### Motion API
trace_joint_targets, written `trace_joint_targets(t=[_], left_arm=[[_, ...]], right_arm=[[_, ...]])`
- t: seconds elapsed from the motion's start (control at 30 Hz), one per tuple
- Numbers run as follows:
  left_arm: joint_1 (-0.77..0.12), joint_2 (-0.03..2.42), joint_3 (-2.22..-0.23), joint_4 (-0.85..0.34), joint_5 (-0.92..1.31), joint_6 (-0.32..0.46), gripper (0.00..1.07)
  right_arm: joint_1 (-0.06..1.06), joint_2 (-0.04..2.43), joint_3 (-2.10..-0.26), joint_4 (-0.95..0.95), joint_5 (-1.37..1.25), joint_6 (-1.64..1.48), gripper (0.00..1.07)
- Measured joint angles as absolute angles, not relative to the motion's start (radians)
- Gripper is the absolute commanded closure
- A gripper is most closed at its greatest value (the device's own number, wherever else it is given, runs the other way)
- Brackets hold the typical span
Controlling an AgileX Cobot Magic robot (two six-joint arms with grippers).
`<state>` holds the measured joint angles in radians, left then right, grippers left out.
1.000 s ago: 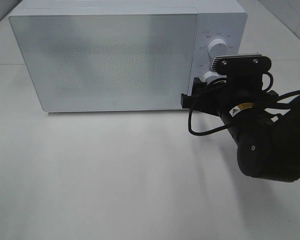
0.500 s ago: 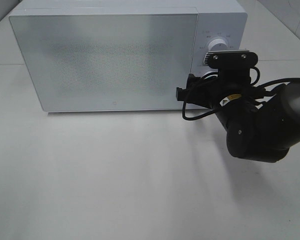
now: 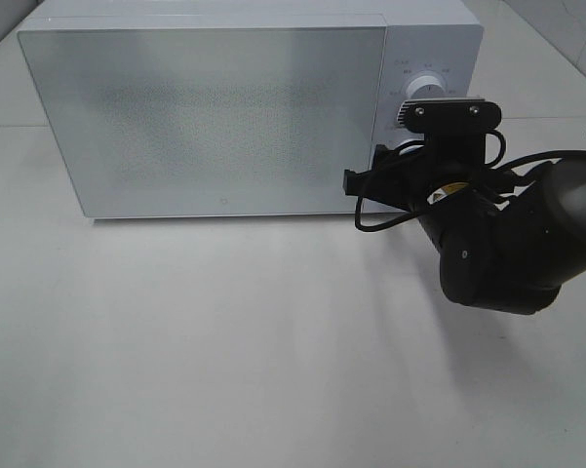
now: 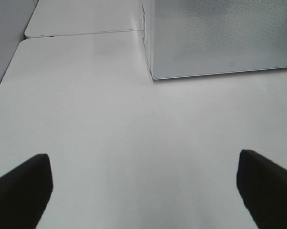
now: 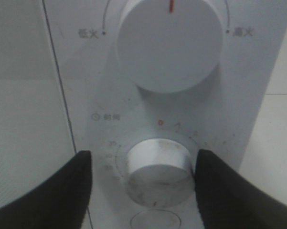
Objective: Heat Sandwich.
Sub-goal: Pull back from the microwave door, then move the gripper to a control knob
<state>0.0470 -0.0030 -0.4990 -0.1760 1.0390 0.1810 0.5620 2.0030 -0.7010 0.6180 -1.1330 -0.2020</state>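
Observation:
The sandwich is out of view. A white microwave (image 3: pixel 214 117) stands at the back of the table with its door shut. My right gripper (image 5: pixel 143 160) is at the control panel and open. Its black fingers (image 5: pixel 62 191) sit on either side of the lower dial (image 5: pixel 157 171); one finger is at the dial's edge and the other stands off with a gap. The upper dial (image 5: pixel 169 45) has a red mark pointing up. In the high view the right arm (image 3: pixel 497 244) hides the lower dial. My left gripper (image 4: pixel 143 157) hangs open over bare table, holding nothing.
The white tabletop (image 3: pixel 224 341) stretches in front of the microwave. A black cable (image 3: pixel 380 219) loops off the right wrist near the microwave's lower right corner. The left wrist view shows the microwave's lower front corner (image 4: pixel 155 76) and a table seam behind it.
The right arm has moved up and a little left towards the control panel, then almost stopped. The microwave has not moved.

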Motion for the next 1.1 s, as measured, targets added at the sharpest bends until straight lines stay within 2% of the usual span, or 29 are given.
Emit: trace_joint_targets(t=[0.07, 0.1, 0.23, 0.8, 1.1], left_arm=[[0.047, -0.003, -0.499, -0.176, 1.039, 0.181, 0.03], [0.047, -0.003, -0.499, -0.176, 1.039, 0.181, 0.03], [0.047, -0.003, -0.499, -0.175, 1.039, 0.181, 0.03], [0.047, -0.003, -0.499, -0.175, 1.039, 0.181, 0.03], [0.047, -0.003, -0.499, -0.175, 1.039, 0.181, 0.03]], right_arm=[[0.557, 2.003, -0.701, 0.634, -1.134, -0.202, 0.79], [0.557, 2.003, -0.701, 0.637, -1.135, -0.206, 0.88], [0.557, 2.003, -0.701, 0.637, -1.135, -0.215, 0.96], [0.557, 2.003, -0.701, 0.637, -1.136, -0.23, 0.9], [0.557, 2.003, -0.701, 0.644, -1.138, -0.117, 0.89]])
